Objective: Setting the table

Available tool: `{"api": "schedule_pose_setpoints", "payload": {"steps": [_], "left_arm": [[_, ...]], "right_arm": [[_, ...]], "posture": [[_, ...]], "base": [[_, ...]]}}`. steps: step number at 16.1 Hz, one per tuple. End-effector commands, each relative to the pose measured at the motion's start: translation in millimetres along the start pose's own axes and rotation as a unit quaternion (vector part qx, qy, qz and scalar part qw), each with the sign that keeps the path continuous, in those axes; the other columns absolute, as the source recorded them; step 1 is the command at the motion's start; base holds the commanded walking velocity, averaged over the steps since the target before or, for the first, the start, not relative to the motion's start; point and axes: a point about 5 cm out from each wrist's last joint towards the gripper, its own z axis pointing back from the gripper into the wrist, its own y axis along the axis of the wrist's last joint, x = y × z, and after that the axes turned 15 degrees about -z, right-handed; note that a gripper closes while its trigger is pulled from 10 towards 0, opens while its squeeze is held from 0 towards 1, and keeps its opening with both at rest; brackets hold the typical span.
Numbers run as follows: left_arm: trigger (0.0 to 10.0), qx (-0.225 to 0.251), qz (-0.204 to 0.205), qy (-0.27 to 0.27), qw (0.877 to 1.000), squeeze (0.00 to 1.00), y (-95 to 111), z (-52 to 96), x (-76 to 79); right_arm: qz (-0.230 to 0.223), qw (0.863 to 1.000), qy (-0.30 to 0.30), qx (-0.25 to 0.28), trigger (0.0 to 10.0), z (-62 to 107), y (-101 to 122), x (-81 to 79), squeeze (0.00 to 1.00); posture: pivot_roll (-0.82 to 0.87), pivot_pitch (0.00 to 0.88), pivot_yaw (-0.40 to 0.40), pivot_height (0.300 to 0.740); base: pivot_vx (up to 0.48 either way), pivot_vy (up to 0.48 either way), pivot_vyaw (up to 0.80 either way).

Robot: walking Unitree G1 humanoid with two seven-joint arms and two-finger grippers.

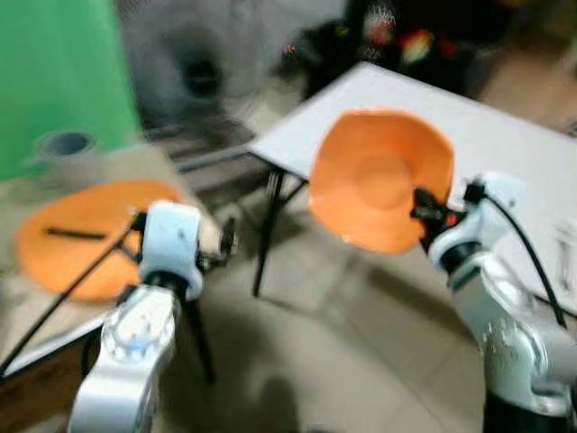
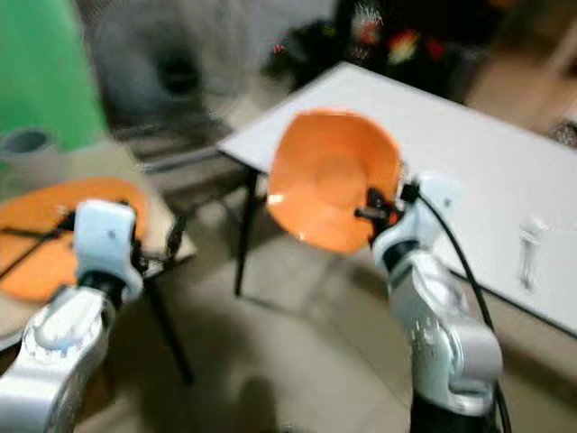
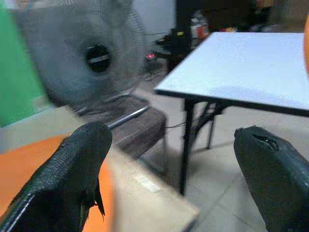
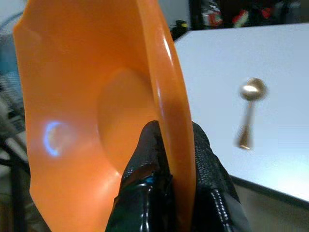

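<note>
Clamped on the rim of an orange plate (image 4: 91, 111), the right gripper (image 4: 166, 145) holds it upright short of the white table (image 1: 505, 135), where only a spoon (image 4: 248, 111) lies; the left gripper (image 3: 174, 159) gapes empty beside another orange plate (image 1: 81, 234), so setting has barely begun.

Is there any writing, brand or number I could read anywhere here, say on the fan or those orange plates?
None can be read.
Fan: a pale mark on its dark hub, too blurred to read.
Side table: a small pale sticker, too blurred to read.
Orange plate held on edge in the right gripper: plain, no print.
Second orange plate near the left gripper: no print visible.
</note>
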Motion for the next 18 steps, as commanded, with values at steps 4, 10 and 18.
{"api": "schedule_pose_setpoints", "payload": {"steps": [4,10,18], "left_arm": [[10.0,0.02,0.011,-0.02,1.0,0.0,5.2,-3.7,3.9],[10.0,0.027,0.013,-0.029,0.999,0.0,5.8,-8.1,2.9],[10.0,0.028,0.012,-0.036,0.999,0.0,4.0,-8.4,1.8]], "right_arm": [[-0.021,0.999,-0.035,0.017,10.0,1.9,7.6,10.2,0.0],[-0.023,0.998,-0.05,0.012,10.0,1.3,4.6,13.2,0.0],[-0.005,0.999,-0.032,-0.01,10.0,-5.2,3.9,9.3,0.0]], "posture": [[-0.05,0.0,-0.08,0.74],[-0.05,0.0,-0.07,0.74],[-0.04,0.0,-0.073,0.74]], "base": [[0.0,0.0,-0.79],[0.236,0.0,-0.58],[0.309,0.0,0.0]]}}
